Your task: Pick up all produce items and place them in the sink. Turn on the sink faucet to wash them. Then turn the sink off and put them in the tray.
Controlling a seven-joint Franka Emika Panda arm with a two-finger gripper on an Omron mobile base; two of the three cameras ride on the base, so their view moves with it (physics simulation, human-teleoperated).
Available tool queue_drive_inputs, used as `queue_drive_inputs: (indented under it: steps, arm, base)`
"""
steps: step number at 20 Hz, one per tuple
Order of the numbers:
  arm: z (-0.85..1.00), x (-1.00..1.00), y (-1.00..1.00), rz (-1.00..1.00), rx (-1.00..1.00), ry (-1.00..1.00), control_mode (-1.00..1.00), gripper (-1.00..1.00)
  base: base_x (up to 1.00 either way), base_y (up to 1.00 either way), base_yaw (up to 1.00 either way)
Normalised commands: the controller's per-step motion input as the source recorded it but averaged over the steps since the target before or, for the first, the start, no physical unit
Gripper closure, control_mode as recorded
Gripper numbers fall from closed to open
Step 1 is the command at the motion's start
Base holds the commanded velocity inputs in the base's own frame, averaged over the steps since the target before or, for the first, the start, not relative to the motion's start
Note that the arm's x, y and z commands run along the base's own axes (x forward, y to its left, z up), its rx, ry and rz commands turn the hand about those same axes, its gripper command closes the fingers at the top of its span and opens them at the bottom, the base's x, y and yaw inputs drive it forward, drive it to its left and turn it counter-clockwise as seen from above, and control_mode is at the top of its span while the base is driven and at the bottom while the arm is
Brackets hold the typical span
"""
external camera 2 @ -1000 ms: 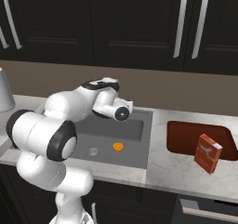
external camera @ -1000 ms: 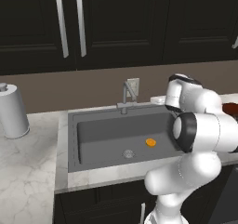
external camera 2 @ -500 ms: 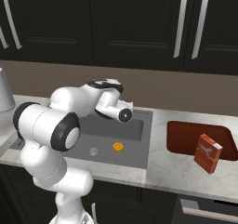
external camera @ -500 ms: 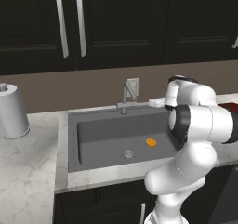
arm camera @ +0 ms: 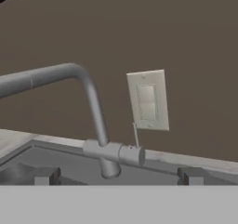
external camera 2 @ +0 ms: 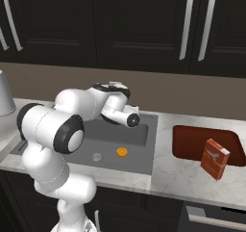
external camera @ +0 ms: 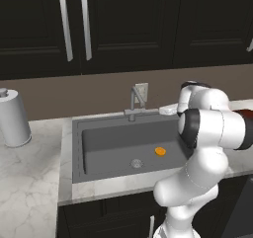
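Grey metal, the slim sink faucet (arm camera: 95, 125) stands straight ahead of our two-finger gripper (arm camera: 116, 175), just beyond its dark fingertips (arm camera: 44, 175), which we spread wide apart and empty. Below and behind us, the small bright orange produce piece (external camera: 160, 151) lies in the dark grey rectangular sink (external camera: 106, 138), beside the round metal drain (external camera: 136, 163). Off to our right sits the dark red shallow tray (external camera 2: 192, 139).

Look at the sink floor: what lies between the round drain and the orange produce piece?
Nothing. In the left base view, bare dark basin floor runs from the drain to the orange produce piece, inside the sink.
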Motion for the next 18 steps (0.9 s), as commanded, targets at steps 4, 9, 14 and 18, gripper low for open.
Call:
queue_drive_inputs:
  steps: [4, 9, 14, 18]
  arm:
    - [0.00, 0.08, 0.00, 0.00, 0.00, 0.00, -1.00, -1.00]
    - [0.00, 0.18, 0.00, 0.00, 0.00, 0.00, -1.00, -1.00]
    - [0.00, 0.25, 0.00, 0.00, 0.00, 0.00, -1.00, -1.00]
    - [-0.06, 0.20, 0.00, 0.00, 0.00, 0.00, -1.00, -1.00]
  base:
    - [0.00, 0.00, 0.00]
    - [0.00, 0.00, 0.00]
    - [0.00, 0.00, 0.00]
    - [0.00, 0.00, 0.00]
